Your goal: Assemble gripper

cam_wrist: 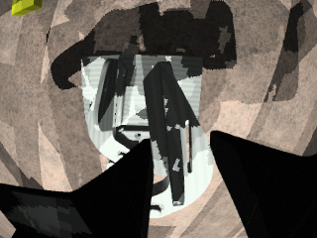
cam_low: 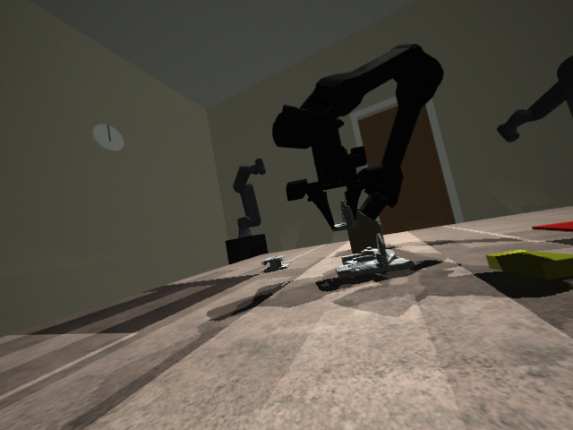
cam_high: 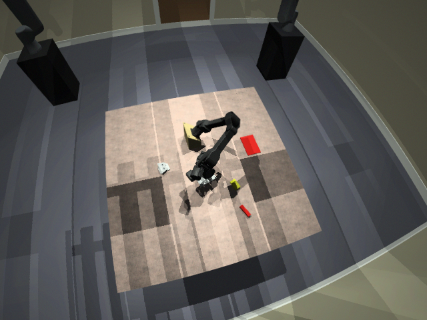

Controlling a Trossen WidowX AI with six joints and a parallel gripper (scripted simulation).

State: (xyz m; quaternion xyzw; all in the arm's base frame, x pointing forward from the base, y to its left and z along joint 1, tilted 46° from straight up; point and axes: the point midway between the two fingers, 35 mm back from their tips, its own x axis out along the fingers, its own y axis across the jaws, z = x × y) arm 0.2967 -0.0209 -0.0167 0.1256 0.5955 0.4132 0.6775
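From the top, the arm (cam_high: 220, 146) (cam_low: 416, 73) covers much of the gripper base (cam_high: 207, 180) (cam_low: 370, 267) (cam_wrist: 202, 161) on the bench (cam_high: 137, 137) (cam_low: 277, 370) (cam_wrist: 258, 74). The exterior view shows the fingers (cam_low: 322, 209) closed on a pale jaw piece (cam_low: 346, 217) (cam_wrist: 170, 149), raised above the pale base, its teeth too dark to make out. In the wrist view, one finger and the held piece hide some of the base, which is rounded at one end and straight at the other.

Gripper base (cam_high: 203, 181) (cam_low: 354, 269) (cam_wrist: 200, 171) on table (cam_high: 137, 261) (cam_low: 277, 370) (cam_wrist: 267, 119), block (cam_high: 235, 184) (cam_low: 527, 265) (cam_wrist: 26, 7) nearby

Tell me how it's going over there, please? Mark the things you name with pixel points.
Gripper (cam_high: 208, 184) (cam_low: 343, 227) (cam_wrist: 181, 142) shut on a jaw (cam_low: 346, 215) (cam_wrist: 165, 129), held above the gripper base (cam_low: 358, 268) (cam_wrist: 94, 89). Housing plate (cam_high: 163, 168) (cam_low: 275, 262) off to one side. Nothing visibly blocking.
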